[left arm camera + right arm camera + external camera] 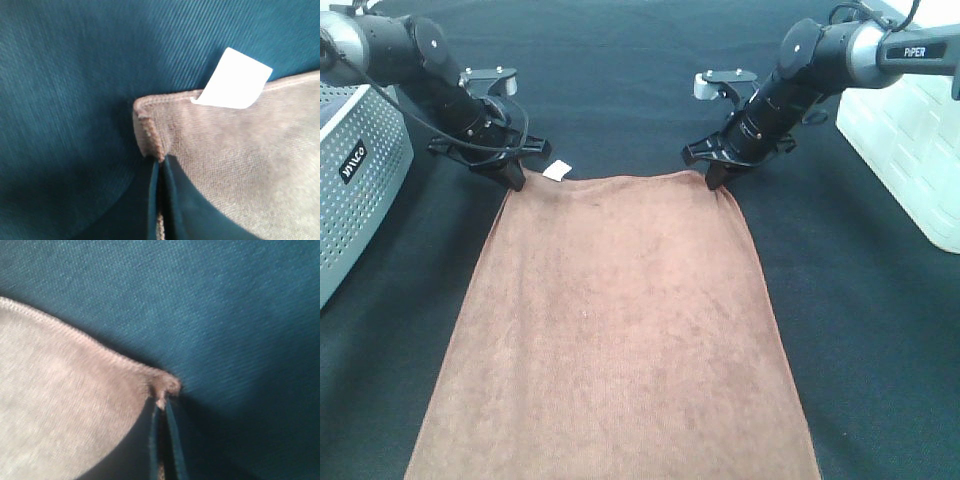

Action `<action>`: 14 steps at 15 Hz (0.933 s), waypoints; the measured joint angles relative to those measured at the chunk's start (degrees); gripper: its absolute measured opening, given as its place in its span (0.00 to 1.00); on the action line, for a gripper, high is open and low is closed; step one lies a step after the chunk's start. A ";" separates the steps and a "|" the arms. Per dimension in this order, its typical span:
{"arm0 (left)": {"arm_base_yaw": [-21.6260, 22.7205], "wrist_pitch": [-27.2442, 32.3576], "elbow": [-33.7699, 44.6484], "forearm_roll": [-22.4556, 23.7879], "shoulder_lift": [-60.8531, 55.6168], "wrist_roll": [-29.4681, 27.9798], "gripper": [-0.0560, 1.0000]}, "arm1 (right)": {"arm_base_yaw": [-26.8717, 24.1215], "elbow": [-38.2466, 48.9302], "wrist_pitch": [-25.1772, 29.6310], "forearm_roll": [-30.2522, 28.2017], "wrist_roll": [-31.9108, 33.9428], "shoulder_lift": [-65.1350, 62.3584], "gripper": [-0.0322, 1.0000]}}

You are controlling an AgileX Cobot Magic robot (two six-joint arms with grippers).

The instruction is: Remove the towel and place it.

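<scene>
Now the towel (620,330) lies spread flat on the dark cloth (620,60) of the table, brown and long, its far edge running straight between the two grippers and its near end passing out of the overhead view; both far corners are pinched. At the left corner the left gripper (516,180) has its jaws pressed together on the stitched hem; in the left wrist view the fingers (172,200) meet at the corner, a fold of the towel's hem (150,132) bunched right at their tips, and the white tag (232,80) stands just beyond them on the far edge, sticking out over the dark cloth. At the right corner the right gripper (714,178) is likewise closed on the towel; the right wrist view shows a small nub of brown cloth (167,385) caught at the tips of the thin fingers (175,450), the rest of the towel spreading away to one side. Outward of the left gripper stands a grey perforated box (355,170) at the table's edge; outward of the right gripper sits a white bin (910,160); both are well apart from the towel.
</scene>
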 joint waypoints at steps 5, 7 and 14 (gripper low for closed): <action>0.00 -2.46 -4.98 0.11 -0.06 0.06 0.05 | -0.06 -8.65 -1.32 -1.72 0.11 0.00 0.03; 0.00 -3.90 -7.28 0.34 -0.06 0.23 0.05 | -0.06 -9.11 -3.04 -2.64 0.17 0.00 0.03; 0.00 -15.64 -9.05 3.04 -0.17 0.29 0.05 | -0.06 -9.28 -16.67 -3.21 0.17 0.00 0.03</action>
